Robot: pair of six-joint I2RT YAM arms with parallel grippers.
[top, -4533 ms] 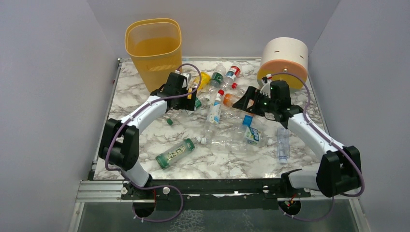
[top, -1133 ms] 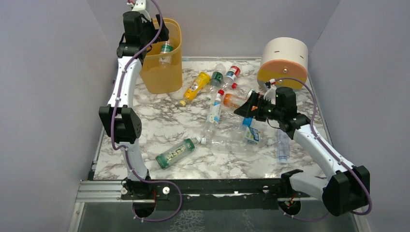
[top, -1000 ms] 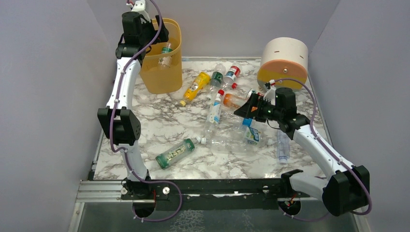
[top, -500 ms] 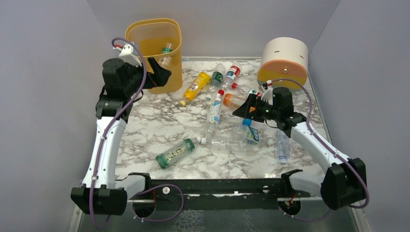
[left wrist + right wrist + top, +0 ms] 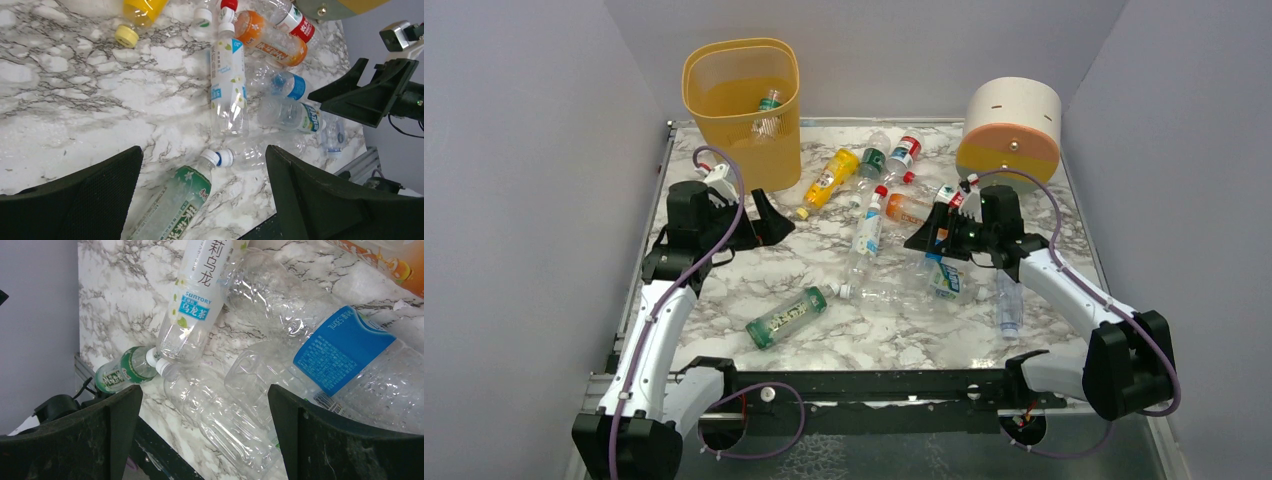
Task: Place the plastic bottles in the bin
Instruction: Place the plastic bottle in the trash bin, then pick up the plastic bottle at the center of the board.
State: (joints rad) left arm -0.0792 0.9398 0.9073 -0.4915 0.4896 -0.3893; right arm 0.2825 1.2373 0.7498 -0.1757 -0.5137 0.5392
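- Arms, from above: the left arm is bent low along the left side of the desk, wrist pointing right. The left pincer is spread wide and empty, in front of the bin and apart from it.
- The right arm reaches up and leftward from its base. The right pincer is also spread wide, grips nothing, and hangs over the cluster of plastic bottles at centre right.
- The bin stands upright at the far-left corner of the desk. One small bottle lies inside it, by its right wall.
- The other bottles lie on the desk: a yellow bottle near the bin's foot, an orange bottle just beyond the right pincer, and a green-label bottle alone at the near middle.
- A white, orange and grey drum lies on its side at the far right.
- Left wrist view: the dark fingers stand far apart above bare marble. The green-label bottle's white cap lies between their tips, and a white-label bottle lies further off.
- Right wrist view: the open fingers frame a clear bottle and a blue-label bottle, which overlap beneath them.
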